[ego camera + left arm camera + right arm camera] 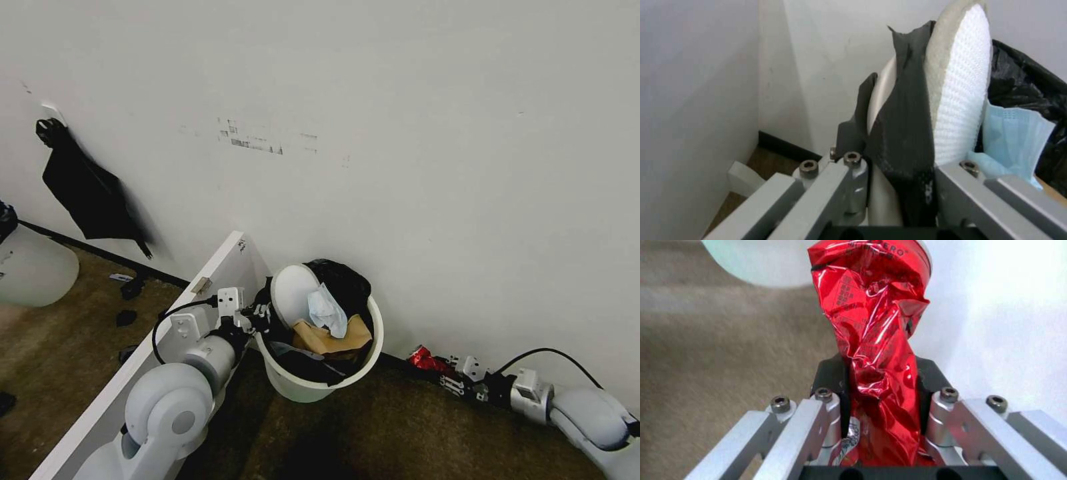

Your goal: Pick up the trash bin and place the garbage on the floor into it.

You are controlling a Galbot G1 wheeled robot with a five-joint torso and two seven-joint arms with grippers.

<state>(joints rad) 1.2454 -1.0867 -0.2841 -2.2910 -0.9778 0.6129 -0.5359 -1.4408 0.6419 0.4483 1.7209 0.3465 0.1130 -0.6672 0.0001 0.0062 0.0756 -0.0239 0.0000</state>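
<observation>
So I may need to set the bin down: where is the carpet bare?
Bare carpet lies in front of the trash bin, between the two arms. It is crowded left of the white panel, with dark scraps and a pale bucket. By the wall, the right hand grips a crushed red can.

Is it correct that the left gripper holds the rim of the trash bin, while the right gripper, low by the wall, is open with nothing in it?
Not quite. The right gripper is not empty: the right wrist view shows it shut on a crushed red can, low by the wall. The rest stands: the left gripper holds the rim of the trash bin.
</observation>
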